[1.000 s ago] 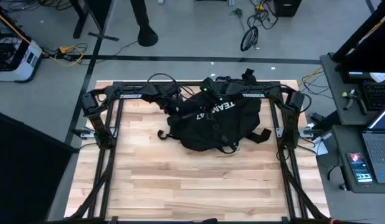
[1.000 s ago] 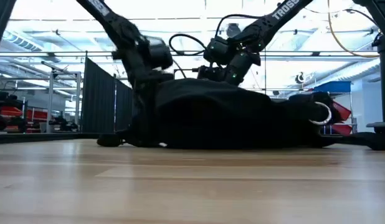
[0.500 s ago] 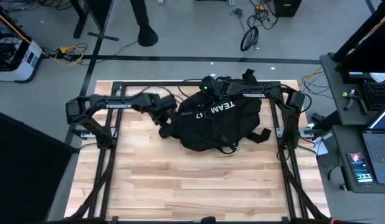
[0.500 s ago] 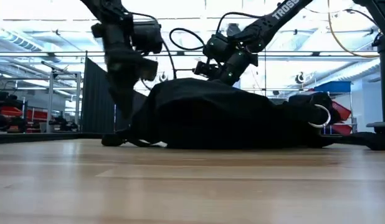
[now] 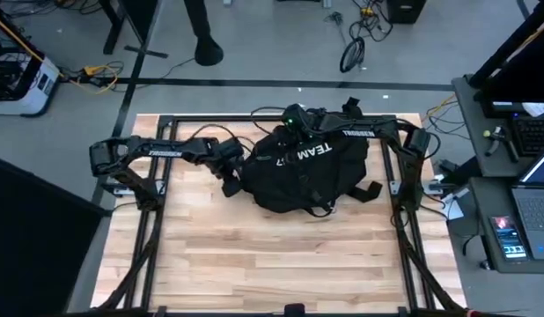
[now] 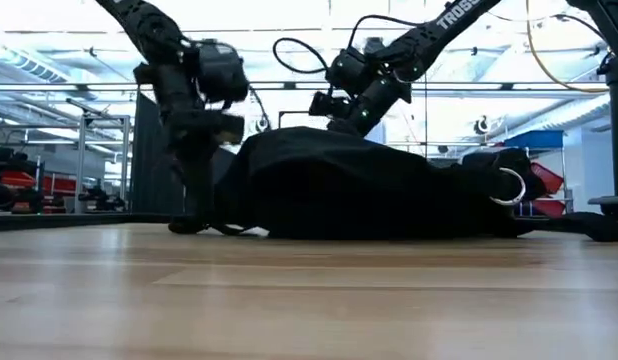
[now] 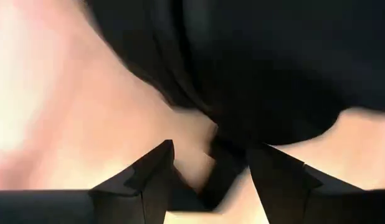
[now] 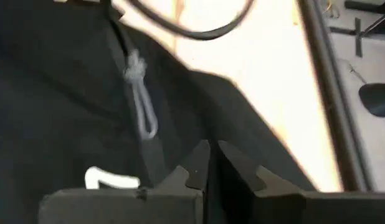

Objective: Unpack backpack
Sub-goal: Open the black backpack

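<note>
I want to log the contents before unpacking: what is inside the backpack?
Nothing inside shows. The backpack lies on the table, its black fabric covering any contents. The left gripper is open at its edge; the right gripper pinches fabric on top.

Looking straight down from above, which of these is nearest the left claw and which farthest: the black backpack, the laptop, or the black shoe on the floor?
Measured from the left gripper in the high view:
1. The backpack, right beside the gripper, on the table's far half.
2. The black shoe, on the floor beyond the table's far edge.
3. The laptop, on the desk at the far right.
</note>
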Robot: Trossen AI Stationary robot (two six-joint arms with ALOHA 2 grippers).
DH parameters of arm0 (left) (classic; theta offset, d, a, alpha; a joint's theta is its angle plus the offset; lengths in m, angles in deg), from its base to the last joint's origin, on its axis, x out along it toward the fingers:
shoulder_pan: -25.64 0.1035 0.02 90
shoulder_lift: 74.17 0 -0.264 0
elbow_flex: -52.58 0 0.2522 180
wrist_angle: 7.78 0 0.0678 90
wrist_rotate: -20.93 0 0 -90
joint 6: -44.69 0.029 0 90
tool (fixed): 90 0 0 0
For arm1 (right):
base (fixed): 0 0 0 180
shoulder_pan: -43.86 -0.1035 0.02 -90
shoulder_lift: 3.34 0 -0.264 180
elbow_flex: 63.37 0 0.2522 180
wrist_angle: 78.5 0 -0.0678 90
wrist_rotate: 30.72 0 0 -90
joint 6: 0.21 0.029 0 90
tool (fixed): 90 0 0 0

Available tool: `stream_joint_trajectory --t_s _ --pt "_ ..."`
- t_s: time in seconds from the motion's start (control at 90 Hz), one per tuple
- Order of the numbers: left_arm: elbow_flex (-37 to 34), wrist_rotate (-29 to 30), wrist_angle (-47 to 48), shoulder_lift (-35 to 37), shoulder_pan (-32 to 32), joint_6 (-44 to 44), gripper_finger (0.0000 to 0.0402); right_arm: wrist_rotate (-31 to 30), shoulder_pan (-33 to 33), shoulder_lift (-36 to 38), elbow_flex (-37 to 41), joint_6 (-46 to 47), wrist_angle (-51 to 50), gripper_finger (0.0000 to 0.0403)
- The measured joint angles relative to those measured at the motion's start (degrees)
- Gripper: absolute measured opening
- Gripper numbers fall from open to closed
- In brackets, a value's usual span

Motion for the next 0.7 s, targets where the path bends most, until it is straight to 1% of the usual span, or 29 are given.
stream_joint_trajectory --t_s 0.078,0.189,0.289,0.356,0.5,0.556,0.611,0.7 --pt "1.53 4.76 0.23 0.94 1.02 2.88 0.0187 0.04 0.0 0.0 -2.16 0.92 -2.34 0.005" --pt "3.84 9.77 -0.27 1.46 2.85 7.62 0.0187 0.12 0.14 0.07 -4.35 0.98 -4.0 0.0092" --pt "4.28 10.95 -4.63 1.12 5.74 12.77 0.0187 0.19 0.81 0.07 -5.05 0.98 -4.32 0.0125" --pt "4.28 8.47 -7.88 -0.37 8.03 13.62 0.0187 0.15 1.55 0.07 -5.07 1.27 -4.58 0.0143" --pt "4.85 1.34 -9.55 -1.96 11.31 14.21 0.0187 0.15 3.48 0.07 -5.06 2.42 -6.7 0.0167" --pt "4.79 -0.92 -8.63 -2.05 11.19 15.49 0.0187 0.15 4.18 0.07 -5.04 2.44 -7.62 0.0172" --pt "4.79 -2.47 -10.45 -2.05 10.32 16.18 0.0187 0.12 4.88 0.07 -5.04 2.39 -8.3 0.0175" --pt "4.83 -3.14 -12.2 -1.97 9.17 16.91 0.0187 0.12 5.73 0.07 -5.04 2.35 -8.47 0.0176"
